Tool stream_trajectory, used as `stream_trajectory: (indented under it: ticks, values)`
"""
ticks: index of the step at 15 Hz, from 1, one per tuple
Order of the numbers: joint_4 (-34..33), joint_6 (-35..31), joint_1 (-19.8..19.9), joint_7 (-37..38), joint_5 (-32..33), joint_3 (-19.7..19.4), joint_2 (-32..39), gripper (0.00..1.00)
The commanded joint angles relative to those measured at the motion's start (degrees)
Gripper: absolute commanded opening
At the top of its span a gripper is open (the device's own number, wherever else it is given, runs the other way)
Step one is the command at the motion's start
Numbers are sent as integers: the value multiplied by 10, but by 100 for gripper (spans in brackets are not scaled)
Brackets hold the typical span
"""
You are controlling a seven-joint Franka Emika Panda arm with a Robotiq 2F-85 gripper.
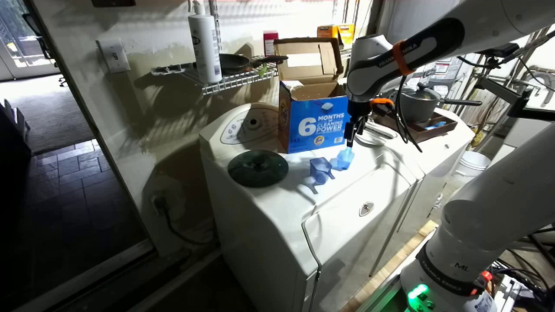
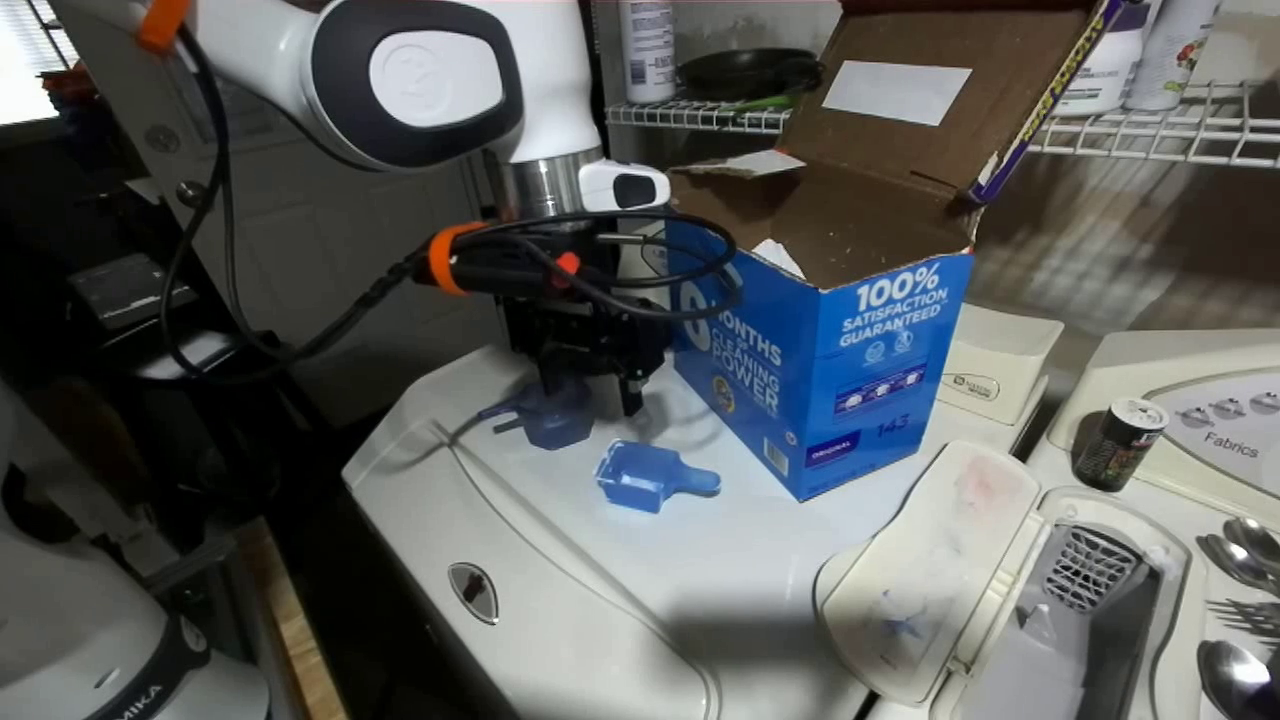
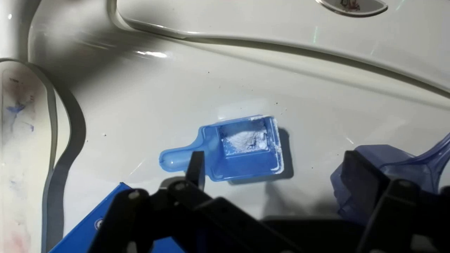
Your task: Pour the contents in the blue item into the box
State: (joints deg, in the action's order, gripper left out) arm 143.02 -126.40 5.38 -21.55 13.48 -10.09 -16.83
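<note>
Arm (image 1: 427,41) bent over white appliance (image 1: 256,225); fingers (image 3: 196,170) pointing down beside box (image 1: 314,119), spread wide near light-blue scoop (image 3: 215,151).

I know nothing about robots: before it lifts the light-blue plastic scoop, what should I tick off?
1. White powder in the light-blue plastic scoop: ok.
2. Black two-fingered claw open: ok, jaws apart.
3. Scoop gripped: not ok, it rests on the glossy white appliance.
4. Blue-fronted brown cardboard box open: ok, lid raised.
5. Claw clear of the darker blue plastic cup: cannot tell, they overlap in the wrist view.
</note>
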Motion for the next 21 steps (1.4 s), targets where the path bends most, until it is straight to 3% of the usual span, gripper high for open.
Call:
stream_trajectory:
  ticks: [1, 8, 12, 21]
  values:
    - [14, -8, -11, -46, -62, -16, -7, 100]
    - [62, 1, -24, -167, -248, -75, -54, 100]
    - [80, 4, -17, -243, -318, -109, -61, 100]
    - [80, -42, 36, -238, -418, -173, -58, 100]
